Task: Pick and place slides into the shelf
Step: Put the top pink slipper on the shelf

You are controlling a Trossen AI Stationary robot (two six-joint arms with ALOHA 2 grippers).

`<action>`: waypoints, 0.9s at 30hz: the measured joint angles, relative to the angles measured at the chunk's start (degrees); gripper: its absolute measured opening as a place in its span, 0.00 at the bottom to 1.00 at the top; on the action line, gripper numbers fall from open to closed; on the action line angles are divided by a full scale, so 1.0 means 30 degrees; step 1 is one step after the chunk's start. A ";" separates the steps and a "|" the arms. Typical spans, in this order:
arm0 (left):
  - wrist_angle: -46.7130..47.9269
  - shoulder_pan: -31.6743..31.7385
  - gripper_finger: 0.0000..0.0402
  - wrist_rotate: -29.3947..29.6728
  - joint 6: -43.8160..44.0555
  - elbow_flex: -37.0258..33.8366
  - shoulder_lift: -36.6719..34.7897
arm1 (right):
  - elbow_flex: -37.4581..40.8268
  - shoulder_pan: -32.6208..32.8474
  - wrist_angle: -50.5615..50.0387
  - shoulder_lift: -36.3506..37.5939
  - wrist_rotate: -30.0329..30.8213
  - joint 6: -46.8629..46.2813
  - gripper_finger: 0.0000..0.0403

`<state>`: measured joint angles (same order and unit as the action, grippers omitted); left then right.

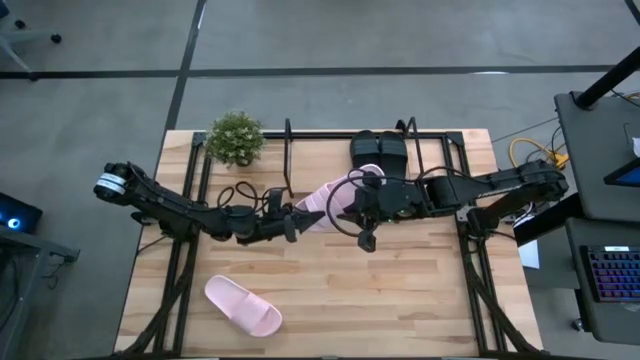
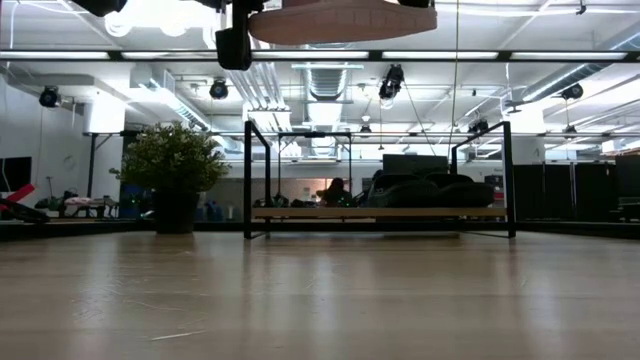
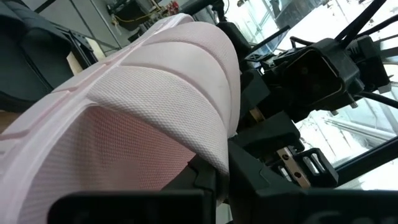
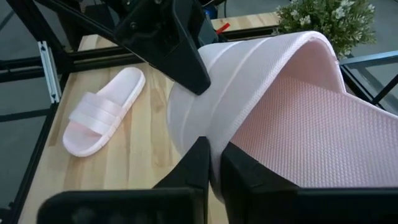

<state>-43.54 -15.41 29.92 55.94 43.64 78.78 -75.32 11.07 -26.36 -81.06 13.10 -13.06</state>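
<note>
Your wooden tabletop (image 1: 400, 300) lies mostly bare across its near half, leaving wide room there. Along the far edge stands the shelf (image 1: 300, 150), its black tubing framing a light board; in the low view the shelf (image 2: 380, 212) spans the table's middle. The black pair (image 1: 378, 152) sits on the shelf's right part, while the left part beside the potted plant (image 1: 236, 137) shows open board.

Both your arms meet over the table's centre, just in front of the shelf. Between them hangs one pale pink slide (image 1: 335, 195), lifted off the wood, its sole showing high in the low view. Your left gripper (image 1: 292, 226) is clamped on the slide's strap edge from the left. Your right gripper (image 4: 211, 163) pinches the strap from the other side, fingers closed over the fabric.

The second pink slide (image 1: 243, 305) lies flat near the front left corner, well apart from both grippers.
</note>
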 joint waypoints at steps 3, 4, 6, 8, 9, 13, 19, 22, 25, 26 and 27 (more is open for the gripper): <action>-0.0051 0.0011 0.00 -0.0018 0.0007 0.0000 0.0000 | -0.0006 0.0000 0.0066 0.0000 0.0070 -0.0076 0.03; -0.0099 0.0011 0.00 -0.0010 0.0007 0.0000 0.0000 | -0.0026 0.0000 0.0113 0.0000 0.0091 -0.0054 0.03; -0.0145 0.0011 0.00 -0.0003 0.0007 0.0000 0.0000 | -0.0041 0.0000 0.0220 0.0000 0.0135 -0.0050 0.03; -0.0161 0.0011 0.00 0.0030 0.0015 0.0000 0.0000 | -0.0041 0.0000 0.0305 0.0000 0.0138 -0.0031 0.03; -0.0172 0.0011 0.00 0.0040 0.0015 0.0000 -0.0007 | -0.0041 0.0000 0.0311 0.0000 0.0138 -0.0014 0.03; -0.0180 0.0011 0.00 0.0040 0.0022 0.0000 -0.0015 | -0.0041 0.0000 0.0369 0.0000 0.0138 -0.0127 0.02; -0.0276 0.0018 0.05 0.0062 0.0044 0.0000 -0.0039 | -0.0048 0.0007 0.0434 0.0000 0.0230 -0.0130 0.02; -0.0288 0.0018 0.08 0.0055 0.0059 0.0000 -0.0051 | -0.0048 0.0015 0.0449 0.0007 0.0291 -0.0130 0.02; -0.0320 0.0023 0.10 0.0055 0.0058 0.0000 -0.0051 | -0.0048 0.0015 0.0453 0.0007 0.0429 -0.0122 0.02; -0.0336 0.0025 0.11 0.0051 0.0058 0.0000 -0.0051 | -0.0048 0.0015 0.0463 0.0007 0.0459 -0.0122 0.02; -0.0373 0.0025 0.11 0.0045 0.0058 0.0000 -0.0051 | -0.0048 0.0015 0.0471 0.0007 0.0505 -0.0118 0.02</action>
<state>-44.66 -15.33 30.05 56.12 43.64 78.63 -75.46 11.11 -24.95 -81.03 14.62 -13.42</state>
